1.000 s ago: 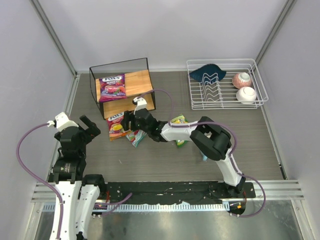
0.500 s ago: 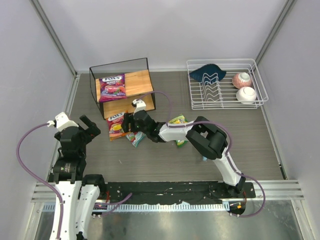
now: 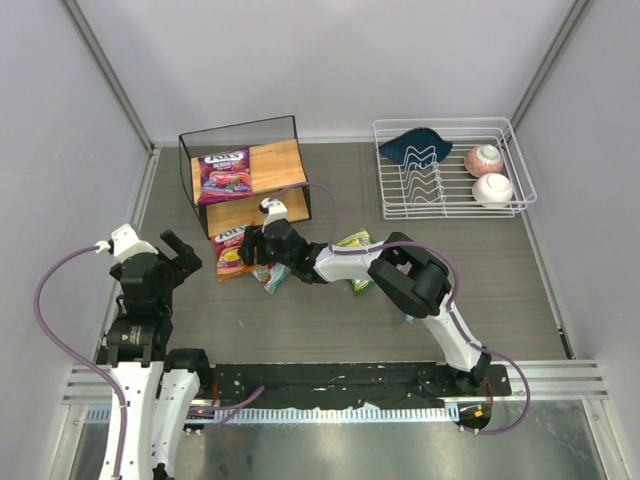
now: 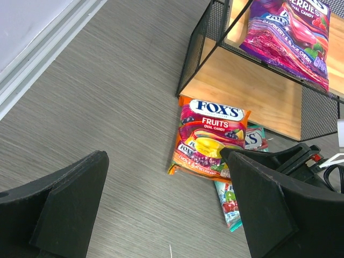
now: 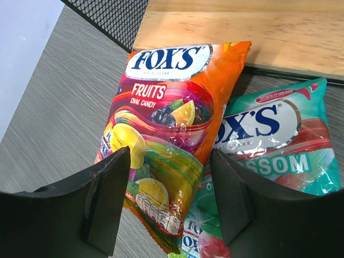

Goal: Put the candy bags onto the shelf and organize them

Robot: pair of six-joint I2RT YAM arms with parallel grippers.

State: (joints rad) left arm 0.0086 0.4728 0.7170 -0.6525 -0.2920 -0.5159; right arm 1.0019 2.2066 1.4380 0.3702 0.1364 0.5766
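hovering over the red-orange candy bag (image 5: 166,107), the right gripper (image 5: 169,161) is spread wide and holds nothing, its dark fingers either side of the packet's lower half. the glossy flat bag lies on the grey wood-grain table (image 5: 59,107), its top edge at the foot of the shelf (image 5: 215,21), overlapping the teal-green bag (image 5: 274,140) beside it. the purple-magenta bag (image 3: 222,173) lies on the shelf's upper light wooden board. the yellow-green bag (image 3: 354,240) lies on the table, partly under the right arm. the left gripper (image 3: 175,255), also spread and empty, sits well apart to the left. plain pale walls enclose the table.
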